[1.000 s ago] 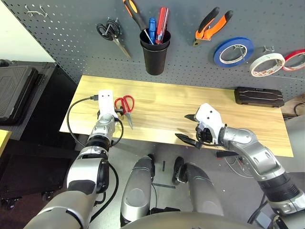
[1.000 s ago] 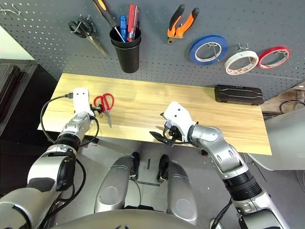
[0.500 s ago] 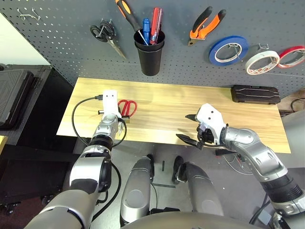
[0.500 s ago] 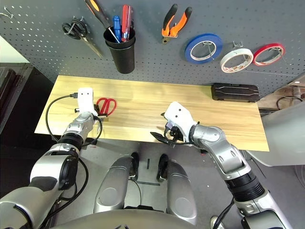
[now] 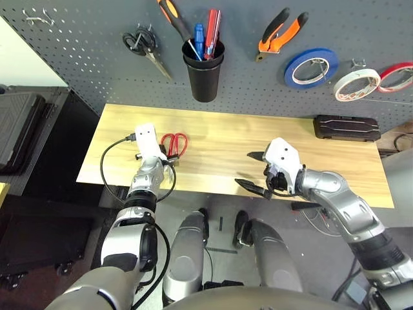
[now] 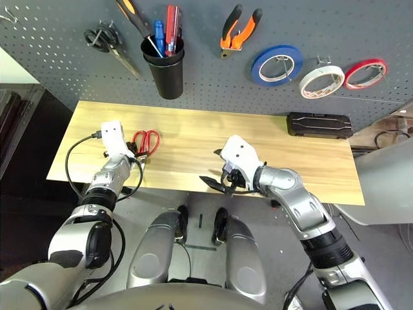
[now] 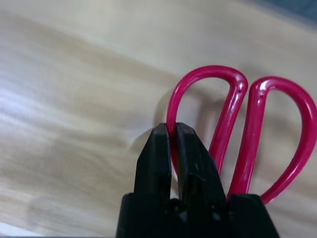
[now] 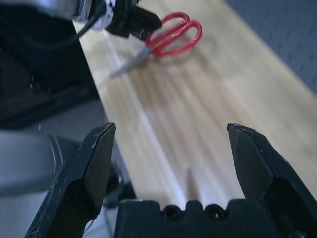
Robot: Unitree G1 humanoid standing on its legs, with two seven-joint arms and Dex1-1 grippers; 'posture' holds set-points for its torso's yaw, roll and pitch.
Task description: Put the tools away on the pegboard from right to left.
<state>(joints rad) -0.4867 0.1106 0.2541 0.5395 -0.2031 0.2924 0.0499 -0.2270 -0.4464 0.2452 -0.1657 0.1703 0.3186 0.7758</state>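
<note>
Scissors (image 7: 237,134), the red-handled pair, lay near the table's (image 5: 219,139) left end, loops toward the far side, blades toward the near edge. My left claw (image 7: 172,148) was pinched shut on the rim of one loop, fingers clamped either side of the thin plastic. My right claw (image 8: 173,153) hung over the near edge around mid-table w/ jaws spread wide, holding nothing.

Pegboard (image 5: 77,51) behind already carried the white tape roll (image 5: 359,84) at right, the orange-and-black pliers (image 5: 279,32), and the screwdriver (image 5: 175,18) in the black cup (image 5: 203,74), so I judged the scissors were the last tool left.

Handling, as I read it: light, stiff, hard glossy plastic, prob. slippery in a narrow pinch. Held by one loop only, the blade end would likely swing down and pivot. Loop was still the sensible spot, since it must go over a hook; free hooks (image 5: 39,16) sat at far left. Blades looked closed; tip sharp, so keep it clear of the cable.
</note>
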